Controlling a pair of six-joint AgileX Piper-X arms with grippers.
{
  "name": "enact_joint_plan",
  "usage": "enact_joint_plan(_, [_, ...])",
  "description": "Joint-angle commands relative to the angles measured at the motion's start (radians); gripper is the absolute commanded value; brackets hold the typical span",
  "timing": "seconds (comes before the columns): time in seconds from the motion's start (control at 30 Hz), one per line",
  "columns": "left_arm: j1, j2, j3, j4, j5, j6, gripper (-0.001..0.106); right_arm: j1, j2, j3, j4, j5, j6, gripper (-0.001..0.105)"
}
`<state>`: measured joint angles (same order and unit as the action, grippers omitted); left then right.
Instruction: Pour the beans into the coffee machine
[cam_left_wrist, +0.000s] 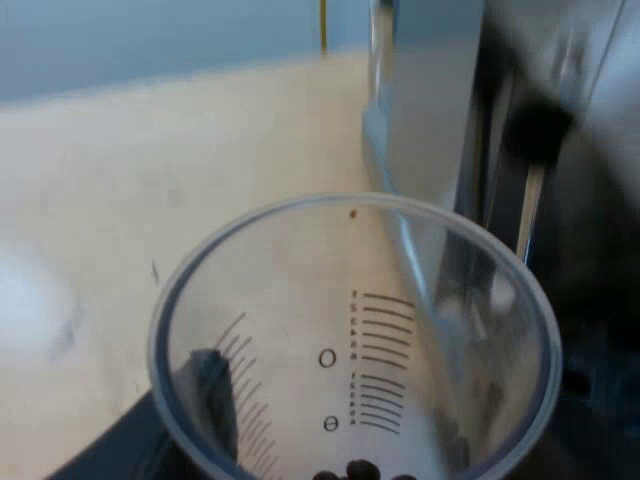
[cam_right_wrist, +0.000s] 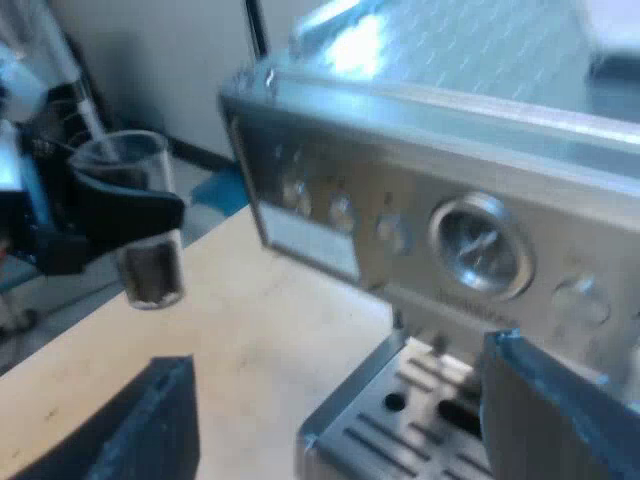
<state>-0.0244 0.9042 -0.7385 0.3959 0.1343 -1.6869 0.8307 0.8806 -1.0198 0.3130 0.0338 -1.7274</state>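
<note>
In the left wrist view, the measuring glass (cam_left_wrist: 350, 330), with coffee beans (cam_left_wrist: 355, 470) at its bottom, is being pinched by the left end effector (cam_left_wrist: 330, 425) above the counter (cam_left_wrist: 150, 170), beside the espresso machine (cam_left_wrist: 425, 110). In the right wrist view, the right end effector (cam_right_wrist: 335, 360) is being held spread wide before the machine's front, over the drip tray (cam_right_wrist: 400, 425).

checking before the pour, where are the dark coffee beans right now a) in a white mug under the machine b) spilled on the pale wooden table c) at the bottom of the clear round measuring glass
c, the dark coffee beans lie at the bottom of the clear round measuring glass, which the left gripper clasps near the front of the silver espresso machine.
</note>
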Motion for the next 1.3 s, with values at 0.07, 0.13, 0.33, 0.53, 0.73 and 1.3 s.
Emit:
enact_joint_plan(0.07, [-0.004, -0.009, -0.092, 0.033, -0.012, -0.006, 0.025, 0.002, -0.011, -0.074, 0.101, 0.058, -0.057, 0.062])
enact_joint_plan(0.13, [-0.004, -0.009, -0.138, 0.055, -0.012, -0.006, 0.025, 0.002, -0.011, -0.120, 0.161, 0.092, -0.071, 0.062])
enact_joint_plan(0.33, [-0.004, -0.009, -0.248, 0.117, -0.012, -0.006, 0.025, 0.002, -0.012, -0.208, 0.204, 0.151, -0.072, 0.062])
enact_joint_plan(0.53, [-0.004, -0.011, -0.339, 0.135, -0.012, -0.001, 0.025, 0.002, -0.012, -0.270, 0.204, 0.241, -0.113, 0.062])
enact_joint_plan(0.73, [-0.025, -0.011, -0.393, 0.160, -0.026, 0.048, 0.025, 0.002, -0.012, -0.291, 0.183, 0.359, -0.116, 0.062])
enact_joint_plan(1.3, [-0.112, -0.008, -0.396, 0.167, -0.039, 0.098, 0.025, 0.002, 0.011, -0.080, -0.243, 0.382, -0.161, 0.062])
